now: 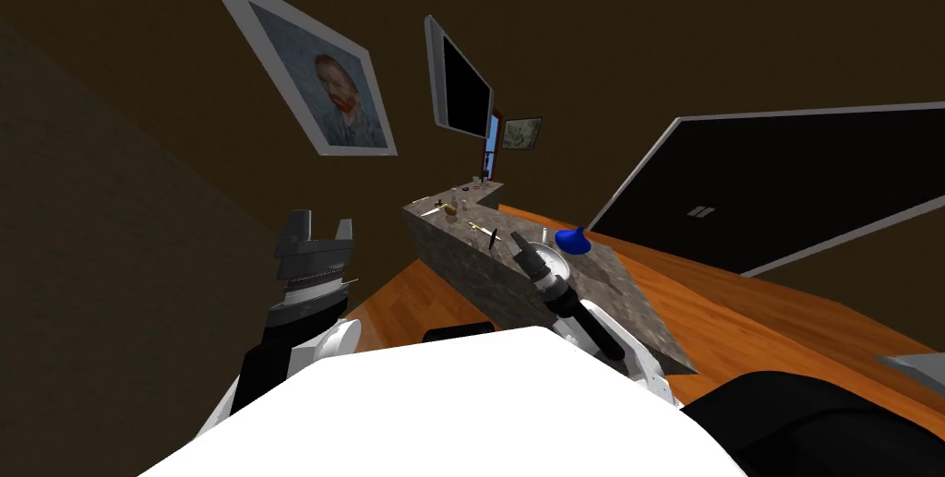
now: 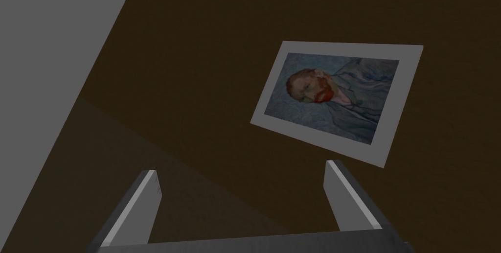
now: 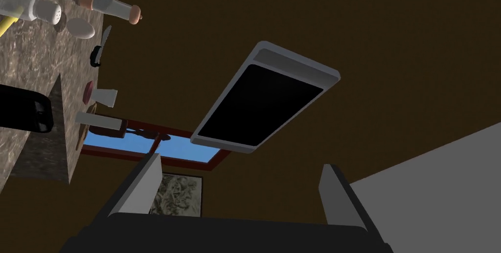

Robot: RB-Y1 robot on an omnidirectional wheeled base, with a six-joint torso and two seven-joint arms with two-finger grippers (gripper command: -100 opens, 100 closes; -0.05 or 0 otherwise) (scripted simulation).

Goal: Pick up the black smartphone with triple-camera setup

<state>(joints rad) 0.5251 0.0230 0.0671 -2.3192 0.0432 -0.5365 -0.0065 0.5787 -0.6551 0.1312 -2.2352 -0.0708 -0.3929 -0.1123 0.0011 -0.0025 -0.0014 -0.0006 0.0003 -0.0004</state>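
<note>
- The left gripper [image 1: 323, 227] is raised off to the left of the counter's left end, well apart from it. Its fingers [image 2: 147, 201] stand wide with nothing between them.
- The counter [image 1: 614, 287] has a mottled grey-brown stone top. It runs away from me and bends at its far end, close to a window [image 3: 147, 145].
- A white shaker [image 3: 44, 8] and a white egg [image 3: 80, 28] lie just beside each other on the counter top. A pale bottle and a small knife [image 3: 105, 37] are near them, by the counter's back edge.
- The black phone [image 3: 24, 108] stands upright on the counter top, showing two rounded corners. The rest is cut off by the picture's edge, and its camera lenses cannot be made out. It stands near the right gripper but off to one side of it, not between the fingers and not touched by them.
- Beyond the phone, toward the counter's far end, a white cup [image 3: 105, 97] stands with a small red thing [image 3: 88, 92] against it.
- The right gripper [image 3: 239, 169] reaches out over the middle of the counter. Its fingers are spread wide and hold nothing.
- A blue funnel [image 1: 574, 241] stands near the counter's back edge, just right of the right arm.
- A flat black screen [image 3: 264, 101] in a grey frame hangs on the brown wall above the counter's far end.
</note>
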